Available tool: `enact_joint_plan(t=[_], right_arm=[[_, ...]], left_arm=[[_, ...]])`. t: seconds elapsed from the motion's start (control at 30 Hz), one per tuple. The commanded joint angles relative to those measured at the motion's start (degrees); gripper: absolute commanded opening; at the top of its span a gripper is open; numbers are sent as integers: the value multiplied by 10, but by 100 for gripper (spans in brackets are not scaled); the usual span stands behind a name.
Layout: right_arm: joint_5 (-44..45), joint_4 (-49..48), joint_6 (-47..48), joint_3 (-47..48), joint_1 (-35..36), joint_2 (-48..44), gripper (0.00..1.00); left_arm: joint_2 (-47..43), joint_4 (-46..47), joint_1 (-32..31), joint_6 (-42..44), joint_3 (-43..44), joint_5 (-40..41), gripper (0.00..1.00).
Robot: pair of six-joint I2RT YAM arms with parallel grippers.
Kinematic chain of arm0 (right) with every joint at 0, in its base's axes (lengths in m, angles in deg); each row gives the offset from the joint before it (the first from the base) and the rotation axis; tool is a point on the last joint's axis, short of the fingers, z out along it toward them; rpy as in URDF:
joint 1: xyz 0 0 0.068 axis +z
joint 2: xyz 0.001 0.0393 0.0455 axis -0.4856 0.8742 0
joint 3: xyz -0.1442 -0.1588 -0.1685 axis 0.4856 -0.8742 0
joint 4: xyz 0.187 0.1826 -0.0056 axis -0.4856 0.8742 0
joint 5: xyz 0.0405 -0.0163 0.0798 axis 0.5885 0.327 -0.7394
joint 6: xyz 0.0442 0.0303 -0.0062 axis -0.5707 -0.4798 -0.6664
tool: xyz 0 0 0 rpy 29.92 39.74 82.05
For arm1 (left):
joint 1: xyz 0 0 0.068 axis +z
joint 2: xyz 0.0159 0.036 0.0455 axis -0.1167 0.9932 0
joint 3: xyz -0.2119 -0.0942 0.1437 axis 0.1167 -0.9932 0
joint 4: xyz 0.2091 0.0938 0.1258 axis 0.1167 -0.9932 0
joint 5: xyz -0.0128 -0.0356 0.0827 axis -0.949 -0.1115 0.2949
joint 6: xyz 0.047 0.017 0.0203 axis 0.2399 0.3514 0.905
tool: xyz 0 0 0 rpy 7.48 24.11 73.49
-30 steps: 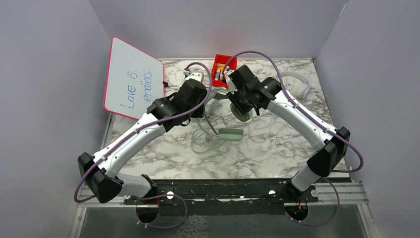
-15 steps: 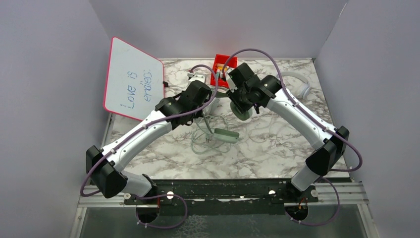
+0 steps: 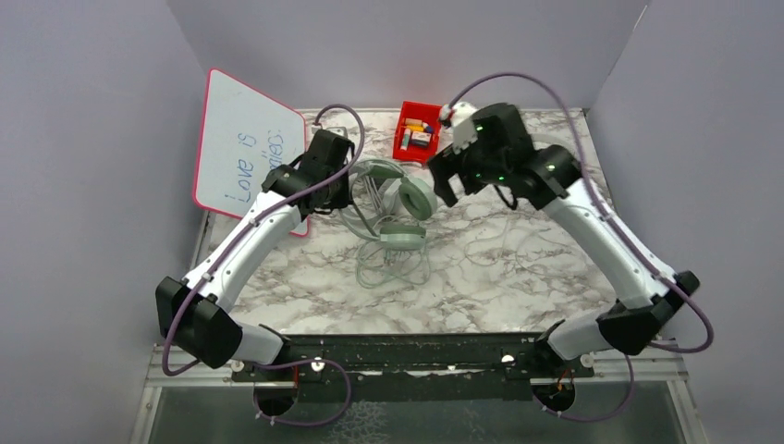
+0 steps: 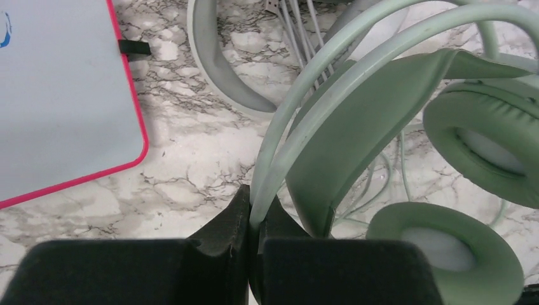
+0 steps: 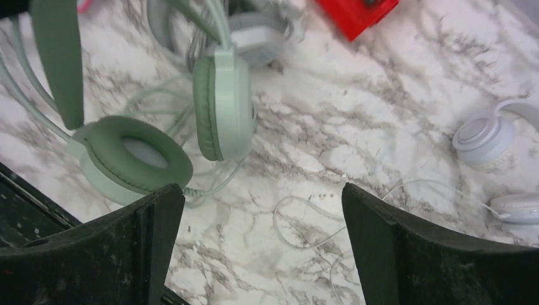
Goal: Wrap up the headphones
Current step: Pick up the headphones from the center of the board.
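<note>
Left of centre, we find the left claw (image 4: pixel 254 215) pinched shut on the thin headband of the mint-green headphones (image 3: pixel 399 199), mid-frame (cable (image 3: pixel 388 268) loose on the surface (image 3: pixel 518 277)). Upper right, the right claw (image 5: pixel 260 219) gapes empty. Risk: the band slips, or the cable snags.

The mint-green headset (image 3: pixel 399 200) sits mid-table with its padded cups (image 5: pixel 136 152) facing different ways. Its thin double wire band (image 4: pixel 299 108) is pinched between the closed fingers of the left gripper (image 4: pixel 254 216), and its cable (image 3: pixel 388 264) lies in loose loops at its 6 o'clock. In the left wrist view the grey-white headset (image 4: pixel 222 70) lies flat at its 11 o'clock. In the right wrist view the small white headset (image 5: pixel 486 136) lies well apart at 3 o'clock, with a thin pale cable (image 5: pixel 299 222) curled between them.
</note>
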Motion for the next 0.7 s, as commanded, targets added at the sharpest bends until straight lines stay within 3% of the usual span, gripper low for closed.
enact_joint_plan(t=[0.0,0.17,0.23,0.37,0.5,0.67], right_arm=[[-122,-107,-30,-3,-87,-106,100],[-268,-204,-71,-115,-256,-127,100],[-319,-261,-96,-186,-291,-128,100],[-366,-382,-151,-319,-312,-152,99],[-470,-609,-205,-471,-313,-196,95],[-546,-673,-179,-521,-312,-174,90]], left_arm=[[-32,0,25,-23,41,-75,0],[-45,-5,46,-34,94,-115,0],[-49,-6,50,-42,126,-136,0],[-51,-3,60,-68,193,-172,0],[-45,1,67,-103,251,-190,0],[-42,6,71,-144,299,-199,0]])
